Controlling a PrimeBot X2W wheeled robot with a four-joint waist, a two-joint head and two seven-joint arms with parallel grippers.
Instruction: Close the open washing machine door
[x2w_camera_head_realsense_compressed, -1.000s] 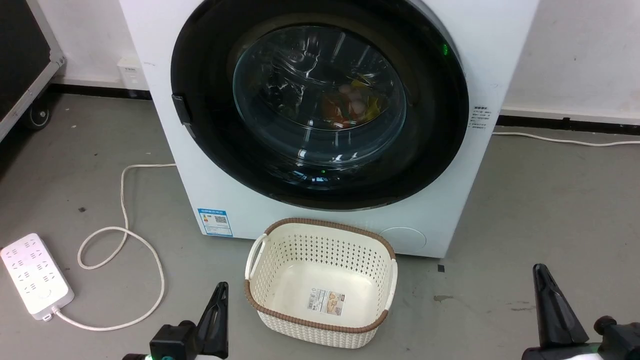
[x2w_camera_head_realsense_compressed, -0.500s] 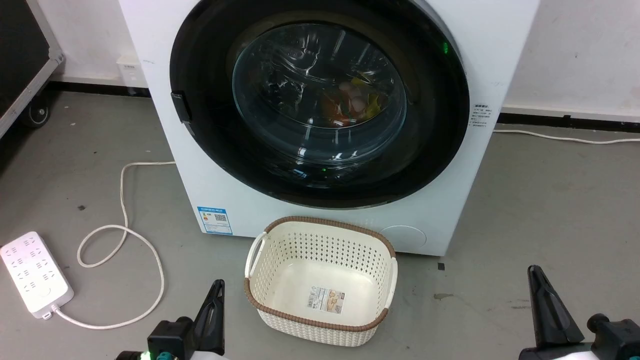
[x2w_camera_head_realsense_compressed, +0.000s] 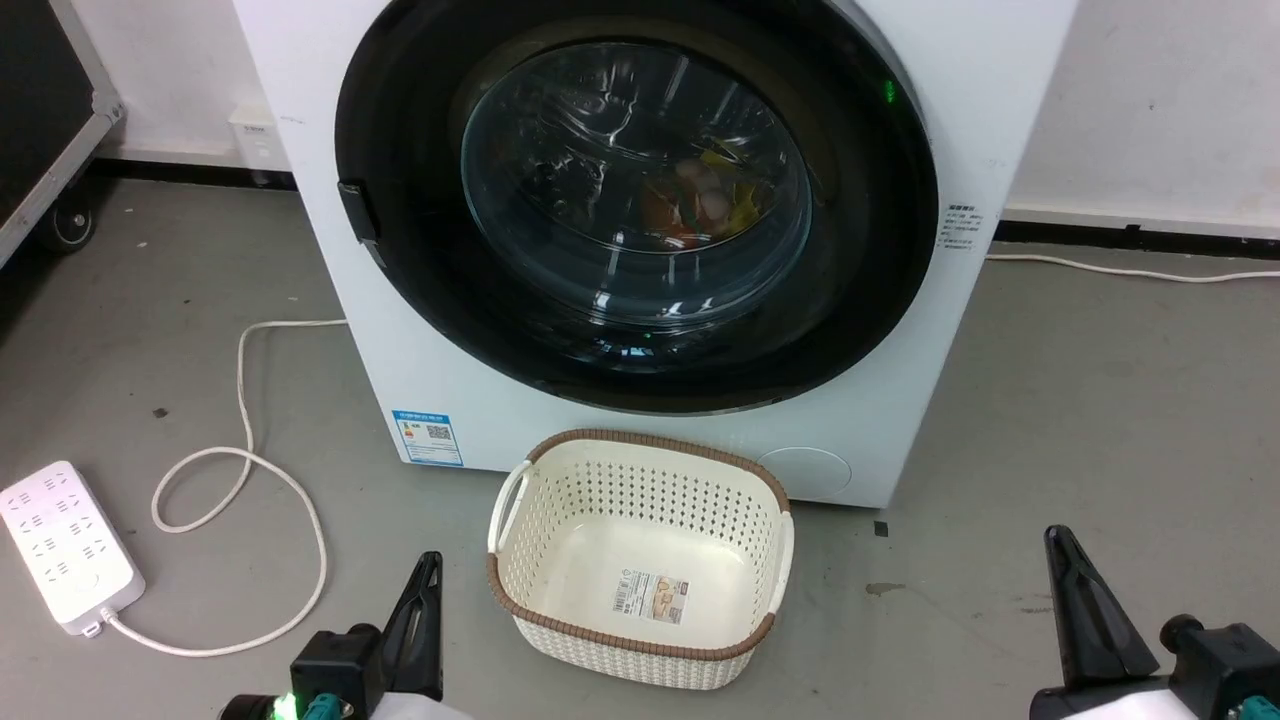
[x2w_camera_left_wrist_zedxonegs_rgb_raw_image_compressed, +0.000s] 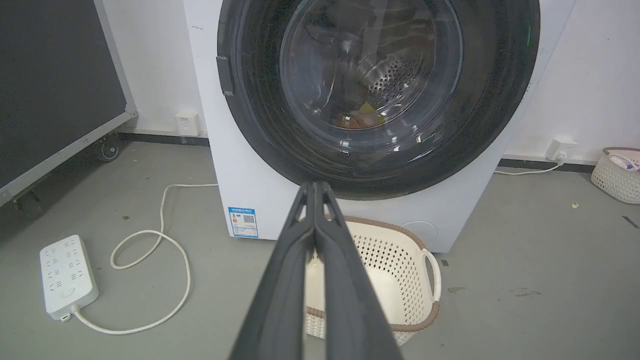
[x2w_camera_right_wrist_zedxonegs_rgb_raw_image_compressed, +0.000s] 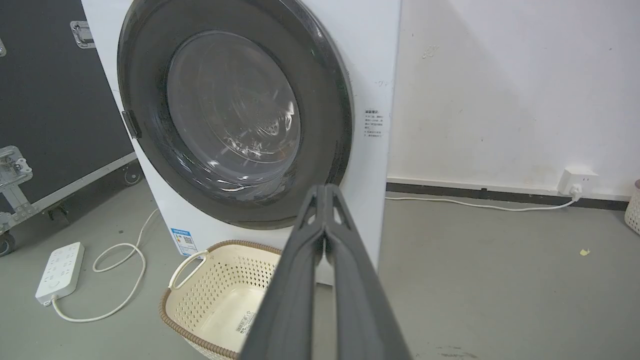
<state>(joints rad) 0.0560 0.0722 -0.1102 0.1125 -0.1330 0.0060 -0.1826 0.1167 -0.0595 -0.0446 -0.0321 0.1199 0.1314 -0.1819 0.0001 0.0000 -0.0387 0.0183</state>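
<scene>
Plainly, the glossy black-rimmed washing machine door (x2w_camera_head_realsense_compressed: 638, 190) (bulging glass) sits shut; left claw (x2w_camera_left_wrist_zedxonegs_rgb_raw_image_compressed: 314, 186), right claw (x2w_camera_right_wrist_zedxonegs_rgb_raw_image_compressed: 325, 188) clenched.

The washing machine (x2w_camera_head_realsense_compressed: 420, 330) stands against the wall (x2w_camera_head_realsense_compressed: 1150, 100), the washing machine door (x2w_camera_head_realsense_compressed: 870, 250) set flush in its front. A basket (x2w_camera_head_realsense_compressed: 640, 440) sits on the floor (x2w_camera_head_realsense_compressed: 1100, 400) just before it, beneath the door. To their left lie a power strip (x2w_camera_head_realsense_compressed: 65, 545) and its looping cord (x2w_camera_head_realsense_compressed: 240, 400), with a wheeled case (x2w_camera_head_realsense_compressed: 50, 120) behind. The left claw (x2w_camera_head_realsense_compressed: 430, 565) and right claw (x2w_camera_head_realsense_compressed: 1058, 540) flank the basket.
</scene>
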